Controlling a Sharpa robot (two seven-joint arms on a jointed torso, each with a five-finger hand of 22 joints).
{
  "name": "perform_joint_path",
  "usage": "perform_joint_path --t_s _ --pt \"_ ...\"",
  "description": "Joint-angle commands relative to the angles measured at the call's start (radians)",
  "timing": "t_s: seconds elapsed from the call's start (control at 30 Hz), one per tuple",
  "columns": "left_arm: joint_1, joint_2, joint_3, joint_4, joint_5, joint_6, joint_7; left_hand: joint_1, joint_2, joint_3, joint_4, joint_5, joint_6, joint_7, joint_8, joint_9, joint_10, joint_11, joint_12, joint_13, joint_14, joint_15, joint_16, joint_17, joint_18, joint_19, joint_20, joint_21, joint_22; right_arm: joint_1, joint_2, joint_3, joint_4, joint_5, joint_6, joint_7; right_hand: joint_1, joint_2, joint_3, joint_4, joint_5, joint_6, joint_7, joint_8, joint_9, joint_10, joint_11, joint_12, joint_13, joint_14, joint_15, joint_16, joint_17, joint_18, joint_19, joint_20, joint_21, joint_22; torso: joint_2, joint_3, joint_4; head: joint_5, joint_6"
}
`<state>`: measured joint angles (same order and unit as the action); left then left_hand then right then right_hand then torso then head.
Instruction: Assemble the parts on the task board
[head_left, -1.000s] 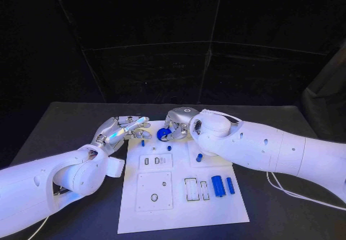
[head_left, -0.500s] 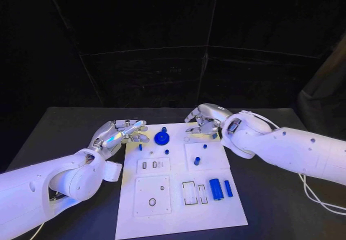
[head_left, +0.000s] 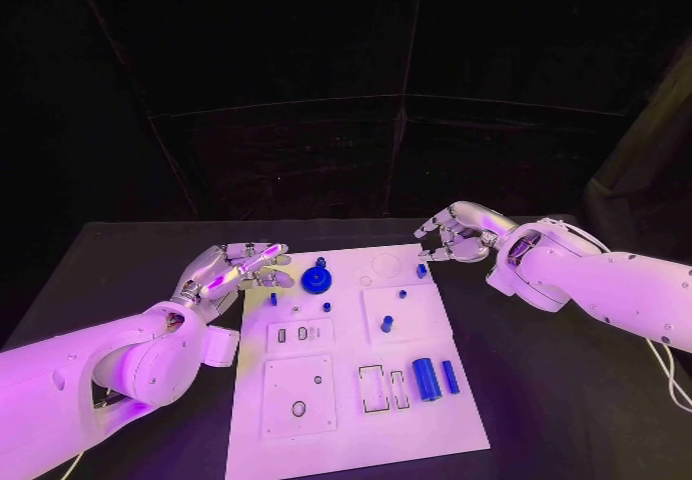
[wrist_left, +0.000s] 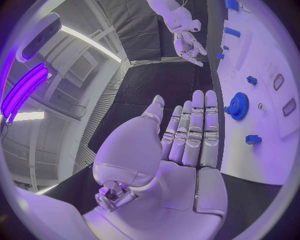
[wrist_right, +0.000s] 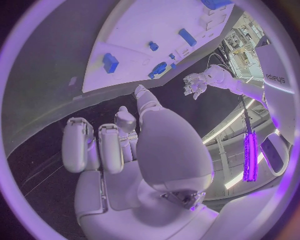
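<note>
Silver left hand (head_left: 231, 268) hovering beside white task board (head_left: 361, 400) on black desk (head_left: 548, 400), fingers (wrist_left: 194, 130) extended, empty. Silver right hand (head_left: 462, 235) curled, empty. Blue toothed gear part (head_left: 317, 277) resting on board.

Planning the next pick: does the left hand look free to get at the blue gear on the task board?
Probably yes. The left hand holds nothing, its fingers are apart, and it sits just beside the blue gear at the task board edge. The right hand is off to the far side.
</note>
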<state>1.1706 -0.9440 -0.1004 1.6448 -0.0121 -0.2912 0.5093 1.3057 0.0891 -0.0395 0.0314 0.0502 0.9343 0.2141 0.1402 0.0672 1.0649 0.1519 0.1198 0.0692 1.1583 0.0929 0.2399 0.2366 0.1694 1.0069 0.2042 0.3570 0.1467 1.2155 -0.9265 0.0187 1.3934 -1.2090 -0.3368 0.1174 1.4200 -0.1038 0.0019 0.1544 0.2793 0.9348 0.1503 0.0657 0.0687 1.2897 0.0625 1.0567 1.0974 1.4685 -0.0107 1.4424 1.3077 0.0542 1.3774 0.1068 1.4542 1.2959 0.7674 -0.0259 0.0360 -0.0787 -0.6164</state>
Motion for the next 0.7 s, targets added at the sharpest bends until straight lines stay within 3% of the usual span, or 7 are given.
perform_joint_path --t_s 0.03,0.53,0.7 --pt "0.001 0.003 0.0 -0.002 -0.004 0.01 0.003 0.003 0.003 0.002 -0.005 -0.001 0.009 0.0 -0.006 -0.001 0.008 0.002 -0.003 -0.001 0.006 0.004 -0.004 0.002 0.013 0.005 -0.001 -0.002 -0.001 0.001 -0.002 0.0 -0.016 0.016 0.041 0.036 0.012 -0.001 0.0 -0.007 0.006 0.008 0.002 0.006 0.001 -0.006 0.001 -0.005 -0.001 0.045 0.002 -0.006 0.009 0.008 -0.007 -0.003 -0.003 -0.001 0.001 -0.0023 0.0014 -0.005 -0.003" --pt "0.0 0.008 0.0 -0.011 -0.004 0.013 0.003 0.004 0.003 0.002 -0.006 -0.001 0.01 -0.001 -0.006 -0.001 0.009 0.002 -0.003 -0.001 0.006 0.003 -0.005 0.002 0.013 0.005 -0.001 -0.002 -0.002 -0.007 0.023 -0.001 -0.081 -0.019 0.083 0.031 0.014 -0.002 -0.002 -0.009 0.007 0.006 0.002 0.004 0.001 -0.007 0.001 -0.008 -0.004 0.045 0.002 -0.006 0.009 0.008 -0.008 -0.003 -0.004 -0.003 0.0 -0.0047 0.0034 -0.008 -0.008" --pt "0.0 0.008 0.0 -0.013 -0.004 0.013 0.003 0.004 0.003 0.002 -0.006 -0.001 0.01 -0.001 -0.006 -0.001 0.009 0.002 -0.003 -0.001 0.006 0.003 -0.005 0.002 0.013 0.005 -0.001 -0.002 -0.002 -0.015 0.026 -0.001 -0.088 -0.025 0.099 0.028 0.015 -0.003 -0.004 -0.01 0.008 0.004 0.003 0.003 0.0 -0.009 0.001 -0.01 -0.005 0.045 0.002 -0.006 0.01 0.009 -0.01 -0.003 -0.005 -0.005 0.0 -0.0046 0.0015 -0.007 -0.012"
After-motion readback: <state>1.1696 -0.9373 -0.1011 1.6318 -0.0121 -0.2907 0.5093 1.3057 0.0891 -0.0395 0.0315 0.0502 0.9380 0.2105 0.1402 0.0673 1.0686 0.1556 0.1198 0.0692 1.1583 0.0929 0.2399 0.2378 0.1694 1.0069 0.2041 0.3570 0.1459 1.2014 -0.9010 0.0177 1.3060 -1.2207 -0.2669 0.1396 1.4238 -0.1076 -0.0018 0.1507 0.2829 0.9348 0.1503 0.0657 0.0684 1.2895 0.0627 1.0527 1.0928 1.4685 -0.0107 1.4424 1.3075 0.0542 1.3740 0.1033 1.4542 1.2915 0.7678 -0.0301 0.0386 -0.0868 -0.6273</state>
